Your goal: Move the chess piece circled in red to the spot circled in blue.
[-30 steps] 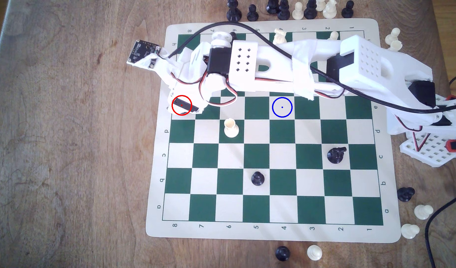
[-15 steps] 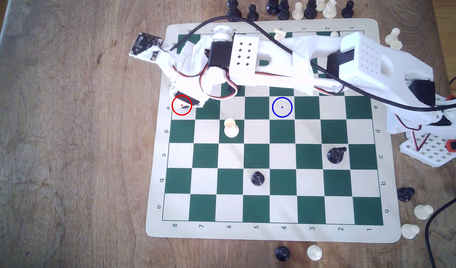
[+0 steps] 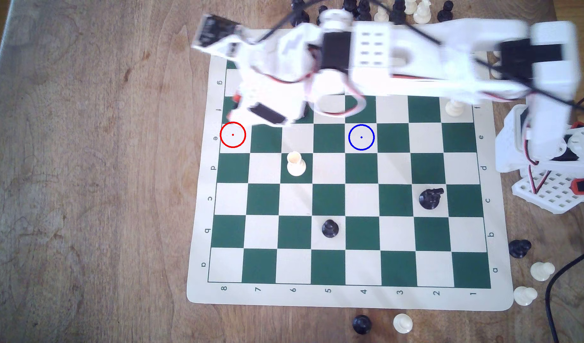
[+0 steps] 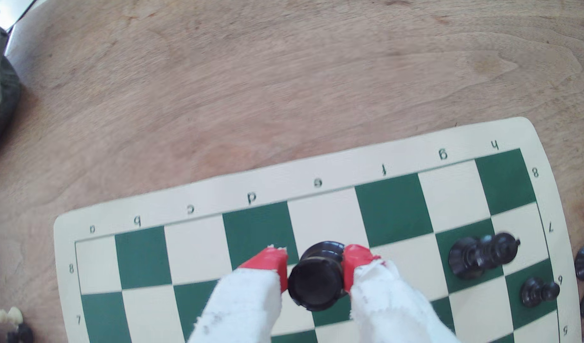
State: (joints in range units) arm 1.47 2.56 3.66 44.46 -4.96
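Gripping black rook (image 4: 315,283), claw (image 4: 315,264) above chessboard (image 4: 317,211), wooden table (image 4: 284,82).

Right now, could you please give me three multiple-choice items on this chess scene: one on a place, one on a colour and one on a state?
1. Place: in the exterior view, the blue ring lies
A) to the right of the red ring, in the same row
B) directly below it
C) off the board

2. Colour: the square inside the blue ring is
A) green
B) cream
C) brown

3. State: the gripper is
A) open and empty
B) shut on the black chess piece
C) shut on a cream piece

Answers:
1. A, since both rings sit in row e.
2. B, since the square inside the ring is pale.
3. B, since the red fingers press the piece from both sides in the wrist view.
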